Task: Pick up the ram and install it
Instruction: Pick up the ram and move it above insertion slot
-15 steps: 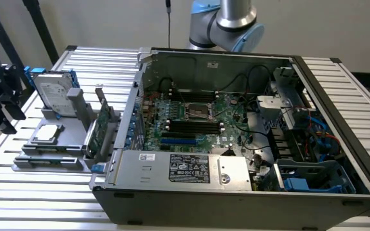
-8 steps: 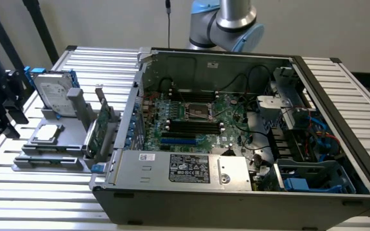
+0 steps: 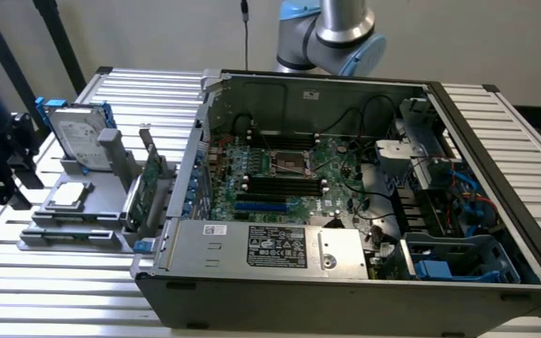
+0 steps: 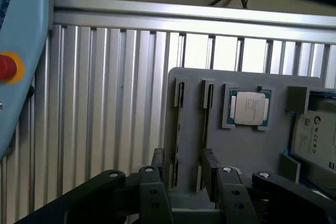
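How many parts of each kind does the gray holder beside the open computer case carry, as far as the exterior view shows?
hard drive, standing upright: 1
processor chip, lying flat: 1
green expansion card, standing on edge: 1
RAM stick, standing on edge: 2
Total: 5 parts on the gray holder

Setting: robotics lab or test workshop.
Table: ribbed aluminium-profile table, industrial build.
Equipment: robot arm behind an opened computer case.
Fixtures: grey parts holder carrying loose computer components.
Controls: light-blue control unit with red button.
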You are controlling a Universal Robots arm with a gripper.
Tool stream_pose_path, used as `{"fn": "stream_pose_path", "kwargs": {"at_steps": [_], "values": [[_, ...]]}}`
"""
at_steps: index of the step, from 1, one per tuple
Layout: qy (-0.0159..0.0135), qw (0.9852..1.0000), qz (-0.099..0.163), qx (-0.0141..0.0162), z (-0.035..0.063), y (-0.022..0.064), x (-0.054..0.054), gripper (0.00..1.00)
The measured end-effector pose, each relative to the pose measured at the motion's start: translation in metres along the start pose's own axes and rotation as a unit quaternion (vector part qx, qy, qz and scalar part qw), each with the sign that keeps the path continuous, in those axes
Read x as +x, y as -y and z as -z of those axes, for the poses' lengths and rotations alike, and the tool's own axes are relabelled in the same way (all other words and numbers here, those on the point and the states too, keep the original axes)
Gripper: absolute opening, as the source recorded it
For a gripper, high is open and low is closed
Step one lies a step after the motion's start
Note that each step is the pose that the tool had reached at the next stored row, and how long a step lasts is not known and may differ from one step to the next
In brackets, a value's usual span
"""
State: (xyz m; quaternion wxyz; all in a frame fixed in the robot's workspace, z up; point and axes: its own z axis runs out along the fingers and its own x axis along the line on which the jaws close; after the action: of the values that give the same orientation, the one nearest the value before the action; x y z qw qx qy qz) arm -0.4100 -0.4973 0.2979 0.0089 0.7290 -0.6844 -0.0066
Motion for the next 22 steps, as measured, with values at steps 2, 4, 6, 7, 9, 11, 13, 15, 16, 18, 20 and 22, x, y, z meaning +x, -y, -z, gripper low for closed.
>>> {"fn": "stream_pose_path", "kwargs": {"at_steps": [2,4,6,7,9,11,13,15,16,18,20,22], "values": [[0.0,1.0,0.001,0.0001,-0.0038,-0.0001,0.002,0.42],[0.0001,1.0,0.003,0.0001,-0.0074,-0.0001,0.004,0.42],[0.0001,1.0,0.004,0.0,-0.0109,-0.0001,0.005,0.42],[0.0001,1.0,0.005,0.0001,-0.0129,-0.0001,0.006,0.42],[0.0002,1.0,0.005,0.0001,-0.0165,-0.0001,0.006,0.42],[0.0003,1.0,0.005,0.0,-0.0202,-0.0001,0.007,0.42],[0.0006,1.0,0.005,0.0001,-0.0238,0.0,0.007,0.42],[0.001,1.0,0.005,0.0001,-0.0274,0.0001,0.007,0.44],[0.0012,1.0,0.005,0.0001,-0.0292,0.0002,0.007,0.44],[0.0015,1.0,0.005,0.0002,-0.0328,0.0005,0.007,0.5],[0.0016,1.0,0.005,0.0001,-0.0365,0.0008,0.007,0.5],[0.0018,1.0,0.005,0.0002,-0.0401,0.0012,0.007,0.5]]}}
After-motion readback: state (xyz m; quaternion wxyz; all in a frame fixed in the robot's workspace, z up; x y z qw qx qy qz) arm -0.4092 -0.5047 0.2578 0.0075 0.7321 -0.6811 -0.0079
